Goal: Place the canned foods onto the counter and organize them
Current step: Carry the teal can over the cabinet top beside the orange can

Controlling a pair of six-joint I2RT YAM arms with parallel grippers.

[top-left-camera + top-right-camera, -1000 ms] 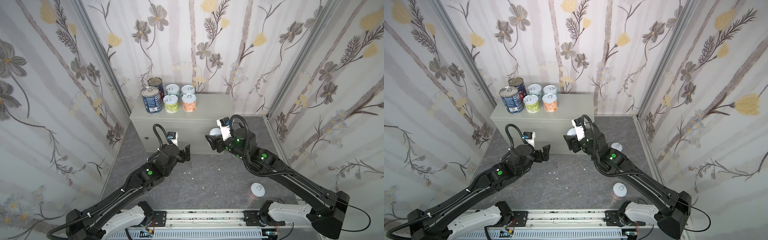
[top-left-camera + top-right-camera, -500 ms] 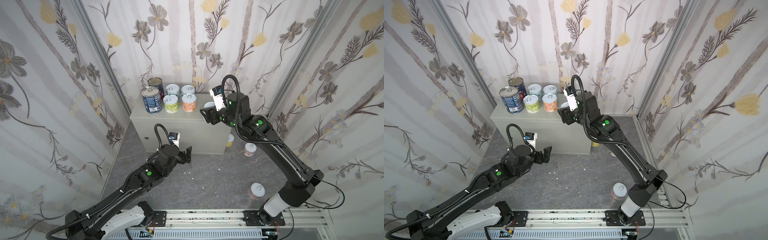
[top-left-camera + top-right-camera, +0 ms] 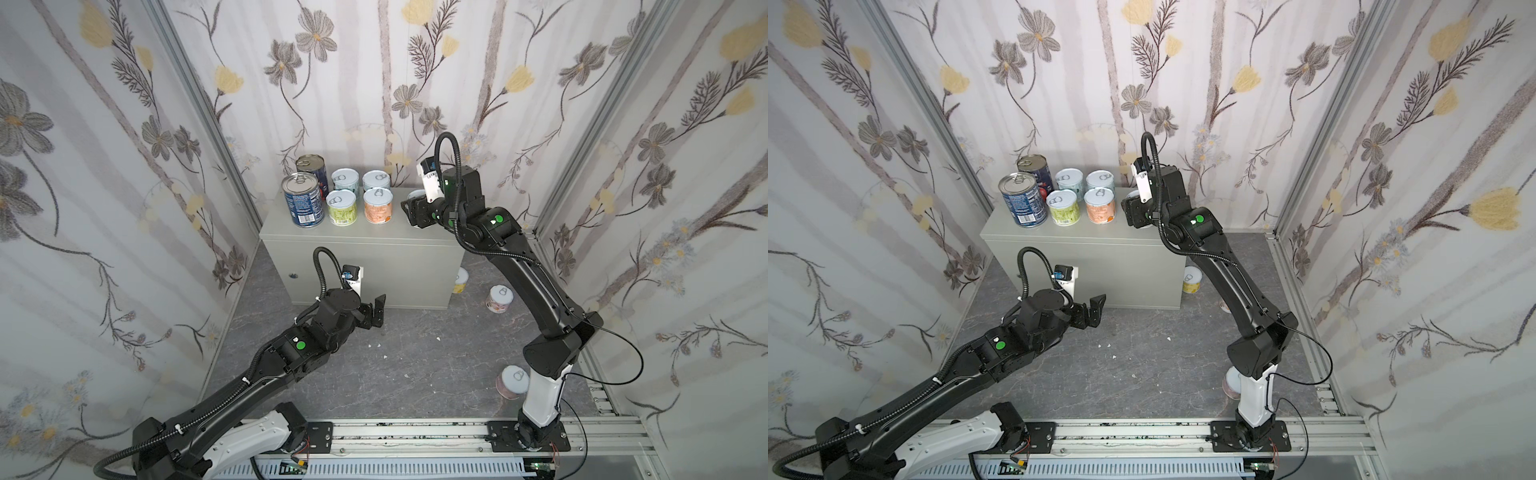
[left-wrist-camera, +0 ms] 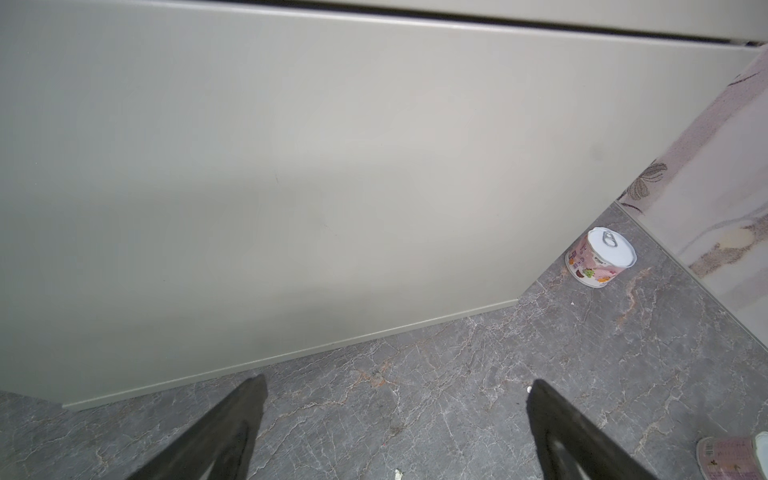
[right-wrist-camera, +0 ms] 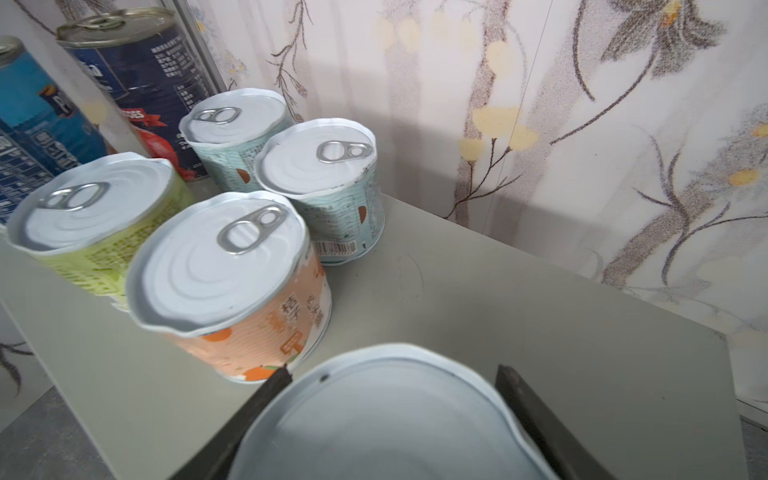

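**Ana:** Why is the right gripper (image 5: 392, 374) up over the counter (image 3: 374, 237)?

**Ben:** It pinches a short can (image 5: 386, 419), with one finger on each side. I think it wants to put it just right of the orange can (image 5: 232, 291), so the row gets longer.

**Ana:** Why rows?

**Ben:** The job is to tidy. Two tall blue cans (image 3: 303, 203) stand at the far left of the counter top. The green can (image 3: 341, 207) and the orange can make the near row. Two pale blue cans (image 3: 345, 180) make the far row. All of them stand up, close together.

**Ana:** And the left gripper (image 4: 399, 384)?

**Ben:** Its fingers are spread wide, with nothing between them. It hangs well above the floor, in front of the counter. I guess it waits its turn.

**Ana:** What does the right wrist view show that the top views do not?

**Ben:** It shows the short can's lid up close, and the bare spot beside the orange can. In both top views the arm hides most of that can. I cannot tell if it touches the counter.

**Ana:** And what do the top views add?

**Ben:** They show cans on the floor. A yellow can (image 3: 460, 281) sits by the counter's right side. A pink can (image 3: 498, 298) is just right of it. A last can (image 3: 514, 380) stands near the right arm's base.
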